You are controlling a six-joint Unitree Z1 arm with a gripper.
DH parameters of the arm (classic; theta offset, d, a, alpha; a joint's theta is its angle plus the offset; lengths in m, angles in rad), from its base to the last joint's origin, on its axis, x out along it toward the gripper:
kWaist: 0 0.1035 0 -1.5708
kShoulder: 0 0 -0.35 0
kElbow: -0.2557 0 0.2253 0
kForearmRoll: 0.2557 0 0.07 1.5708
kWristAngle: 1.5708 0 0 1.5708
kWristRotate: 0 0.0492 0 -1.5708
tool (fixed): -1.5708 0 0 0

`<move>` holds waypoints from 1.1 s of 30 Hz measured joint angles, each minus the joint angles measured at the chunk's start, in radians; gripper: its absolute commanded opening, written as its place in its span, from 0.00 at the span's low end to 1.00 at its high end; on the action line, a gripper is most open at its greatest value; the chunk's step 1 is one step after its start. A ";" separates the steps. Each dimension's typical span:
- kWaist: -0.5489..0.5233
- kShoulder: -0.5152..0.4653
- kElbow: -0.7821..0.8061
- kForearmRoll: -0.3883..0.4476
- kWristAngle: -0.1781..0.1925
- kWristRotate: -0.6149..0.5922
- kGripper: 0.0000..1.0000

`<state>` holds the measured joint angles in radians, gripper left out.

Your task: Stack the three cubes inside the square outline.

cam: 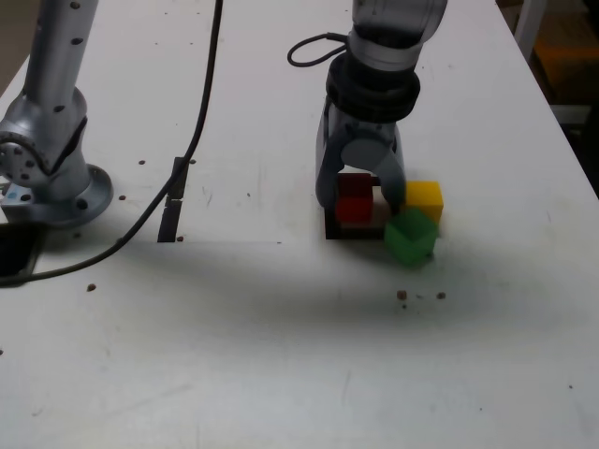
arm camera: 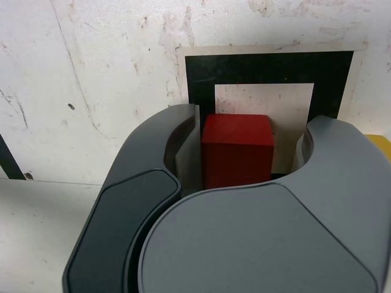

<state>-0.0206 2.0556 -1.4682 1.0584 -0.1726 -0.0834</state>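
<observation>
The red cube (cam: 354, 208) (arm camera: 237, 149) sits on the white centre of the square outline (cam: 333, 231) (arm camera: 269, 67), toward its near side. My gripper (cam: 360, 199) (arm camera: 244, 152) points straight down over it, one finger on each side. The jaws stand open: in the wrist view a gap shows between the cube and one finger (arm camera: 317, 152), while the other finger (arm camera: 183, 146) lies close against it. The yellow cube (cam: 424, 198) (arm camera: 382, 144) rests just outside the outline on the exterior view's right. The green cube (cam: 410, 236) stands in front of the yellow one, tilted, at the outline's corner.
The arm's base (cam: 51, 159) is bolted at the exterior view's left. A black cable (cam: 201, 122) runs from it across the table past two short black strips (cam: 173, 201). The table's right edge (cam: 562, 122) lies beyond the cubes.
</observation>
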 measured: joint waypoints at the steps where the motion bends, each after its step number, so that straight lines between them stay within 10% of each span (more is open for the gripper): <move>1: 0.000 0.001 -0.002 -0.001 0.000 0.002 0.68; 33: -0.015 -0.201 -0.031 0.126 0.086 -0.061 0.74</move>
<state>-0.0357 1.8541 -1.4992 1.1845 -0.0868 -0.1439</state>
